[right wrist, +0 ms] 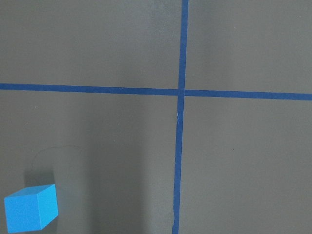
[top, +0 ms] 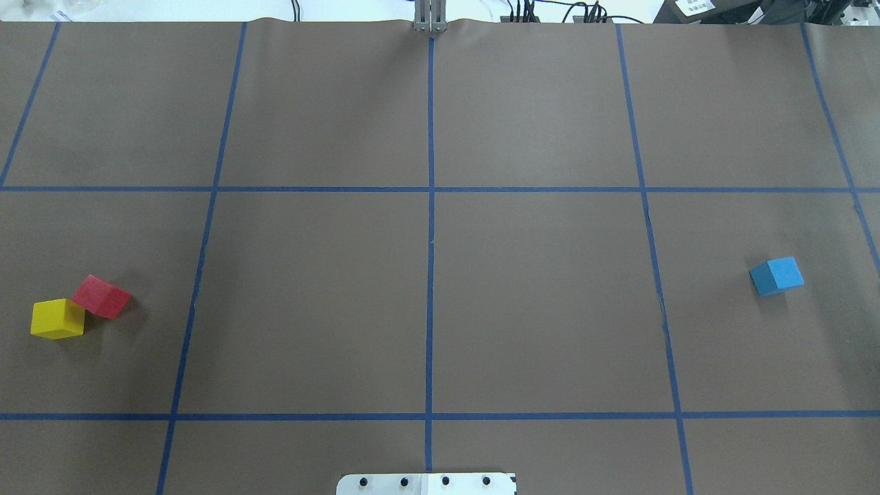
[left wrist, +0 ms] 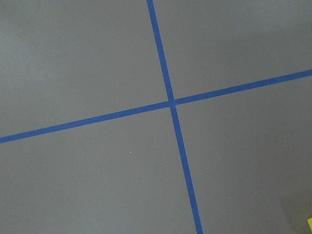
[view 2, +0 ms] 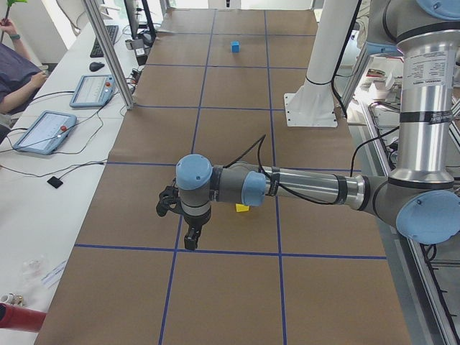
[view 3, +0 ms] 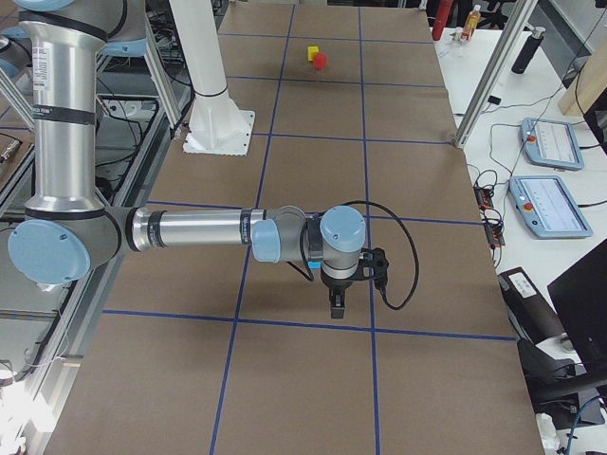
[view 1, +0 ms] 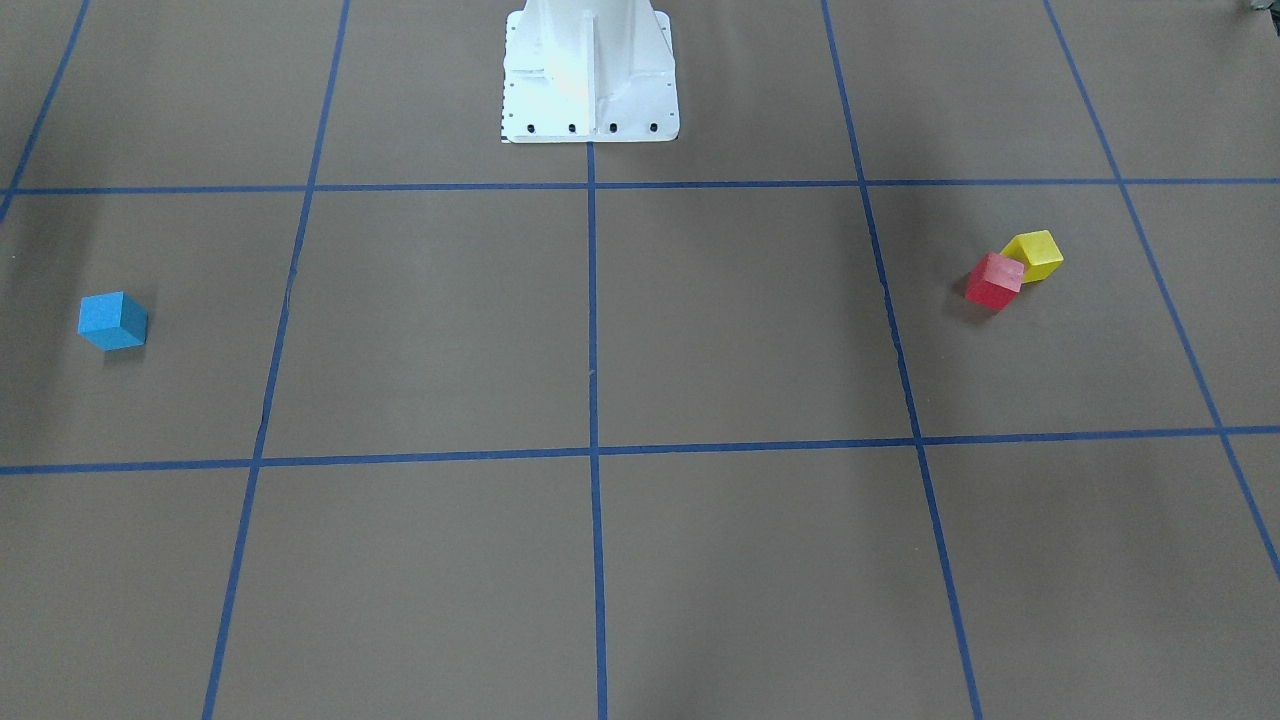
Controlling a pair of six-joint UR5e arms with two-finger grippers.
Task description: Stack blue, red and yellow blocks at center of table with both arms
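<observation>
Overhead exterior view has the brown paper worktop [top: 536, 302] ruled into squares by blue tape lines [top: 430, 275], with my white base plate [top: 426, 484] at the near edge. The blue block [top: 777, 276] sits alone on my right side, flat on the paper and turned a little off the grid. On my left side the red block [top: 102, 297] and the yellow block [top: 58, 319] lie together, touching at one corner. The red one is the nearer of the two to the middle and is set at an angle to its neighbour. All three are well apart from the centre of the worktop, and none is stacked on another.

From the table's ends I see both my arms stretched well above the worktop. My left end effector [view 2: 190, 241] points down beside a tape crossing, out past the yellow block. My right end effector [view 3: 337, 305] points down near a tape line on the blue block's side. Neither shows in any other view, so I cannot tell whether either one is open or closed.

My right wrist camera catches the blue block in its lower left corner. My left wrist camera catches only a yellow sliver at its lower right edge.

A white label [top: 694, 5] beyond the far edge carries print too small to read.
</observation>
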